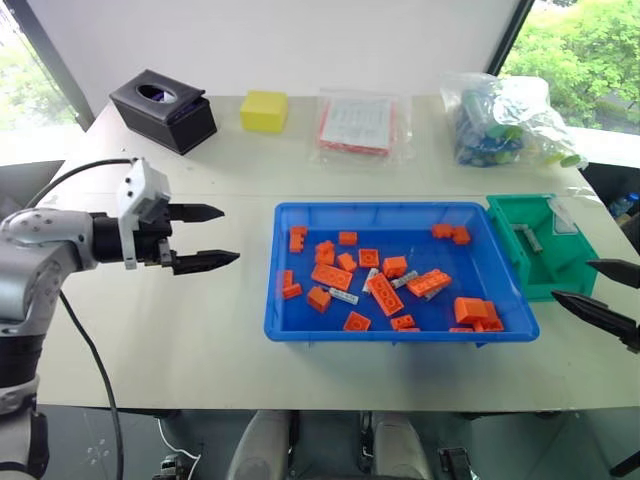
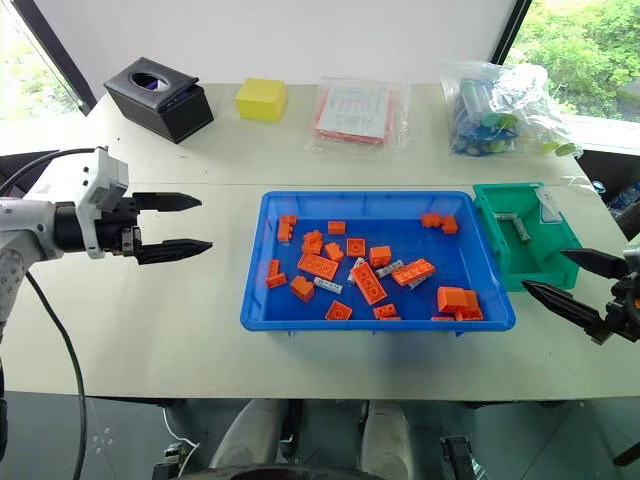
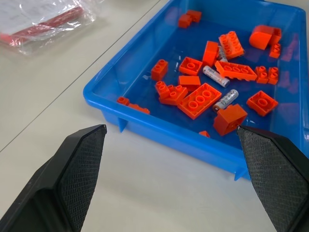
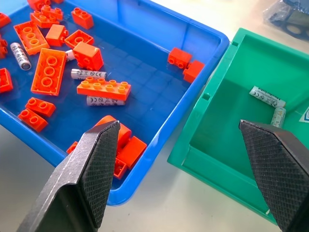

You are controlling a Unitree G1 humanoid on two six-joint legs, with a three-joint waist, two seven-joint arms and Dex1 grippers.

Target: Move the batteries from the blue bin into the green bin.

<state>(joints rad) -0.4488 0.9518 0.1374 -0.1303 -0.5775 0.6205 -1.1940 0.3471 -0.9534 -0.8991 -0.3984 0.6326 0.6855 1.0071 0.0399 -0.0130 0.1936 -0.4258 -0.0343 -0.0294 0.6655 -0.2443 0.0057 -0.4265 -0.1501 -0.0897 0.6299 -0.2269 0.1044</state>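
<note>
Batteries [image 4: 105, 100] in blue bin [image 1: 300, 325] (untouched), left end effector [image 1: 208, 237] and right end effector [image 2: 570, 279] both wide apart, empty.

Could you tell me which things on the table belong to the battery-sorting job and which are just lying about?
Job: batteries, blue bin, green bin.
Lying about: orange bricks, black box, yellow block, paper packet, bag of items.

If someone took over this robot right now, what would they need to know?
Left gripper: open, empty, over the table left of the blue bin.
Right gripper: open, empty, beside the green bin.
Done: two batteries lie in the green bin.
Left: at least three batteries remain in the blue bin among orange bricks.
</note>
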